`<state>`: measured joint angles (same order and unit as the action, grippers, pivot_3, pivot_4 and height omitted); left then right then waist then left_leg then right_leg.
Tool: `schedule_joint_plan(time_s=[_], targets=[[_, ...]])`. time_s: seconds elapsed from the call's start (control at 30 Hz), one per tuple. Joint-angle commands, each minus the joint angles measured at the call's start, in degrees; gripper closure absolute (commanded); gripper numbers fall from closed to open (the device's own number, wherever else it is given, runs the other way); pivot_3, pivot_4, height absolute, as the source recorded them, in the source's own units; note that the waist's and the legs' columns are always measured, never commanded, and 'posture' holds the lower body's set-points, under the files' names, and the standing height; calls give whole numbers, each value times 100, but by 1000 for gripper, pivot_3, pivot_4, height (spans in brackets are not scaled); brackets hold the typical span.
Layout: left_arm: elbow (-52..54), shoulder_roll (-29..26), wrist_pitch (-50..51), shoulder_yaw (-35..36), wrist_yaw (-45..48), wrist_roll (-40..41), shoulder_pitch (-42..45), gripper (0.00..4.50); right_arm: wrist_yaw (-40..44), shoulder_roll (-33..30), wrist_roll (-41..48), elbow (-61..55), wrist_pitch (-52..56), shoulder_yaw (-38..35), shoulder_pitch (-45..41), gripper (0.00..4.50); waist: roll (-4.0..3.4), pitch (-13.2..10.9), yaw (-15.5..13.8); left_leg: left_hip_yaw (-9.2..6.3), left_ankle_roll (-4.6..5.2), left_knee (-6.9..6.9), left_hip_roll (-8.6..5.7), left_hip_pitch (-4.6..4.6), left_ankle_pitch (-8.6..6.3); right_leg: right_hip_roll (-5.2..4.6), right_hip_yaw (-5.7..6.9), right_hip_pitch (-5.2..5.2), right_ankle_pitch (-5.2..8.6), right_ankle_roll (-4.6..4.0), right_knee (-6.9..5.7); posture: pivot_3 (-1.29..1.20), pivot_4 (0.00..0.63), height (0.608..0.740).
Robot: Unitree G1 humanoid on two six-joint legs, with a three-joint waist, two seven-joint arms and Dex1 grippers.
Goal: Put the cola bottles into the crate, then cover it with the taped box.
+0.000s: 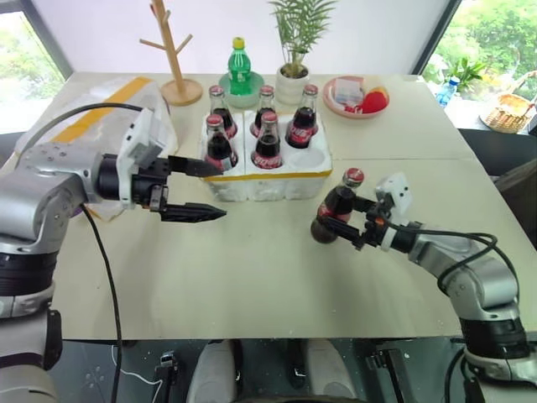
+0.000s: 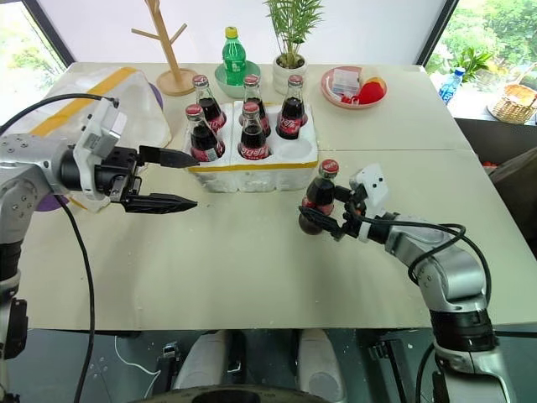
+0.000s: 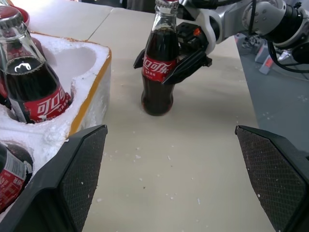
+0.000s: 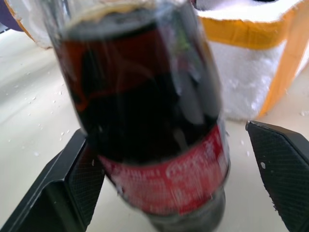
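Bottles: we count six cola bottles (image 1: 267, 143), red-capped; five in the crate (image 1: 312, 172), one at four o'clock.
Left gripper (image 1: 195, 190): jaws apart, empty.
Right gripper (image 1: 340, 228): it doesn't grip the sixth bottle (image 1: 337, 206) yet.

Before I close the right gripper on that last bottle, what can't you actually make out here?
- Right gripper on the loose bottle: contact unclear; in the right wrist view one finger stands apart, the other is half hidden behind blurred glass.
- Taped box: the left arm hides much of it.
- Crate's empty well: its bottom is hidden in both eye views.
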<state>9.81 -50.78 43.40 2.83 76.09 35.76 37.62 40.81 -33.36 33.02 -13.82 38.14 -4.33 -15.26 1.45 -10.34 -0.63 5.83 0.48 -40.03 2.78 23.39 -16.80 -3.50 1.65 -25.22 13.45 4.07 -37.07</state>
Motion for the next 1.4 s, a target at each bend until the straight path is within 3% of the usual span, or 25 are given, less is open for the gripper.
schedule_joint_plan(time_s=[0.03,0.07,0.23,0.37,0.5,0.8,0.9,0.93,1.0,1.13,1.27,1.4], targets=[[85,2,-59,66,-60,103,119,0,236,-134,133,-295,-87,-102,-192,1339,0,0,-5,0,0,0,0,0,0,0,0,0,0,0,0,0,150,740],[95,-6,-63,91,-78,106,112,0,336,-243,322,-478,33,-207,-385,1720,0,0,-4,0,0,0,0,1,0,-2,0,0,0,1,0,0,150,740],[56,-11,-96,180,-187,107,119,0,454,-474,1065,-372,669,-503,-1956,1704,-33,-27,92,7,0,-1,0,7,0,-3,-16,-19,-2,1,-4,0,150,740],[-89,100,-172,199,-325,77,244,0,276,-184,269,843,408,152,-3412,1704,-32,-26,140,-1,-1,6,7,6,1,13,-6,-18,4,-9,-10,0,150,740],[-89,198,-222,164,-443,54,294,0,106,183,-677,1928,-167,766,-3971,1704,-28,-24,137,11,-1,8,7,7,0,12,-6,-18,4,-10,-4,0,150,740],[88,89,-205,330,-581,139,95,0,140,649,-1626,3006,-639,1325,-3853,1704,-30,-26,141,11,-35,0,-1,91,20,-5,-2,-91,2,-5,-7,0,150,740],[120,16,-190,417,-624,144,7,0,33,758,-1634,3042,-482,1207,-3772,268,-30,-25,143,12,-39,1,1,99,23,-2,-2,-107,2,-5,-12,0,150,740],[134,-19,-182,457,-638,155,-25,0,11,763,-1657,2990,-488,1183,-3742,21,-29,-25,143,12,-40,0,2,99,23,-1,-1,-105,2,-5,-13,0,150,740],[192,-120,-135,597,-661,209,-111,0,1,703,-1594,2748,-390,1051,-3686,21,-29,-25,148,12,-41,0,2,97,24,-2,-2,-105,1,-5,-15,0,150,740],[387,-460,100,1154,-833,432,-410,0,214,248,-1259,2035,167,625,-3528,21,-30,-25,144,9,-41,0,4,98,24,-2,-2,-108,1,-6,-18,0,150,740],[688,-1078,392,2232,-927,567,-1151,0,753,-529,-615,1208,812,62,-3343,21,-30,-25,137,1,-36,2,7,101,21,-6,-2,-110,1,-5,-12,0,150,740],[599,-1704,482,3278,-1152,37,-1965,0,1359,-1125,87,662,1129,-480,-3241,21,-30,-25,160,3,-11,2,7,91,7,-5,-2,-105,2,-6,-13,0,150,740]])
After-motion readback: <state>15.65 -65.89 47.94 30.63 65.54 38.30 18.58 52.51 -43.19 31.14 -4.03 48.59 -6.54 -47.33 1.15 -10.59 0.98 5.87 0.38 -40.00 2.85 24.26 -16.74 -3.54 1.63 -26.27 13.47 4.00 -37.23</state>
